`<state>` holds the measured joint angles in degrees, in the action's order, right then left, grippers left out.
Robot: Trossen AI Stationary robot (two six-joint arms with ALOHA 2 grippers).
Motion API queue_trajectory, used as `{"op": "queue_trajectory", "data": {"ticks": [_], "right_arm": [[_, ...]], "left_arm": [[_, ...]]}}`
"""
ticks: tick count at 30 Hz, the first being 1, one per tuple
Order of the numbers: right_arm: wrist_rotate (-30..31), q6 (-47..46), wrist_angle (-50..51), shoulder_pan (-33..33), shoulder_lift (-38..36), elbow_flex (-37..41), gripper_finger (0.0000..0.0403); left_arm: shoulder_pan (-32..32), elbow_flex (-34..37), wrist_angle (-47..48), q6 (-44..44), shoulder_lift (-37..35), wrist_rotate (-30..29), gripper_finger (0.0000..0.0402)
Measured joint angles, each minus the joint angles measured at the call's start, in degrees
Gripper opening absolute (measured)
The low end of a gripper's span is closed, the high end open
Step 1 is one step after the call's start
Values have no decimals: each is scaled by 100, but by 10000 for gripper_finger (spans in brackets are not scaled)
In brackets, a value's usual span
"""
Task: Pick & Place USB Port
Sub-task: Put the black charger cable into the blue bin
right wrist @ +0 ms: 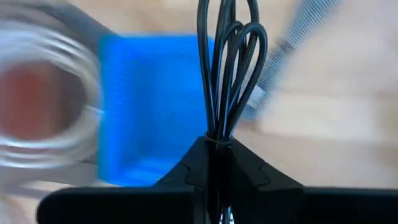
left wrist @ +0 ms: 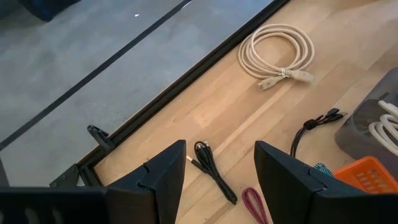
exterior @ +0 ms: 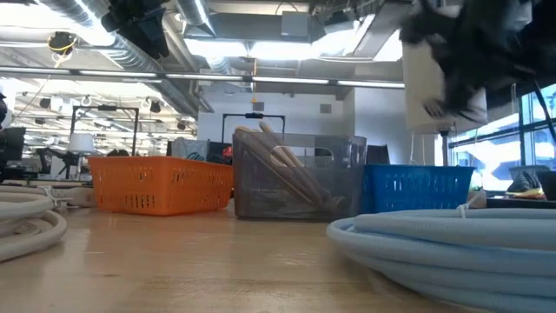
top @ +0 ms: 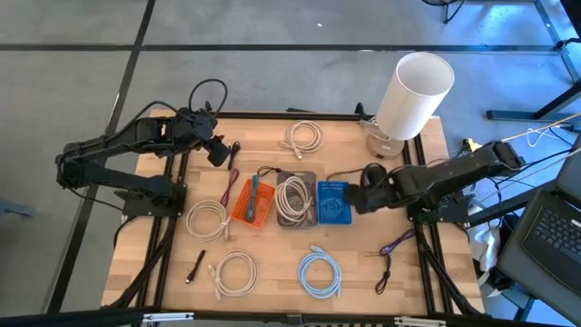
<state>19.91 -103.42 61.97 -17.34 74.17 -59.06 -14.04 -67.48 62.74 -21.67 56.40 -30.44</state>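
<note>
A: Are the jaws gripping anything?

B: The right gripper [right wrist: 219, 163] is clamping its jaws together on a bundled black cable [right wrist: 229, 68], whose loops are sticking out straight ahead of the fingertips. The left gripper [left wrist: 219, 177] is hovering with its jaws apart and nothing between them.

A: Where is the cable sitting in relation to the bins?

B: It is hanging in the right gripper just beside the blue basket [top: 332, 203], at the basket's edge nearest that arm. Past the basket, farther from those jaws, are standing a grey bin [top: 296, 197] holding a beige coil and an orange basket [top: 253, 202].

A: How far along is the job, then?

B: I would say the pick is done and the placing is still to come: the cable is not yet lying in any bin. I cannot tell whether the plug is a USB one. Plenty remains loose, too: a second black cable [left wrist: 212, 169] is lying just ahead of the open left jaws, with a cream coil [left wrist: 280, 55] beyond it.

A: And the surroundings?

B: A pale wooden table [top: 345, 145] is carrying more coils, including a light blue one [top: 320, 273] near its front edge. A white cylinder [top: 413, 94] is standing at the far corner behind the right gripper. Beyond the table, a bright open workshop with ceiling ducts is showing.
</note>
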Motion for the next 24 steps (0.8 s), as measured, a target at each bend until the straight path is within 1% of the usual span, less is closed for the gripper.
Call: {"op": "queue_trajectory", "data": {"ticks": [4, 7, 10, 18, 24], "right_arm": [[564, 380, -283, 53, 2, -495, 30], [744, 722, -655, 147, 75, -707, 30], [753, 1016, -907, 250, 268, -899, 30], [258, 1375, -859, 450, 1027, -1378, 30], [-317, 1437, -699, 615, 1557, -1423, 30]], "left_arm": [[0, 0, -2, 0, 0, 1, 185], [0, 0, -26, -2, 0, 3, 185], [0, 0, -31, -2, 0, 5, 185], [4, 0, -31, -4, 0, 7, 185], [4, 0, -42, -4, 0, 7, 185]]}}
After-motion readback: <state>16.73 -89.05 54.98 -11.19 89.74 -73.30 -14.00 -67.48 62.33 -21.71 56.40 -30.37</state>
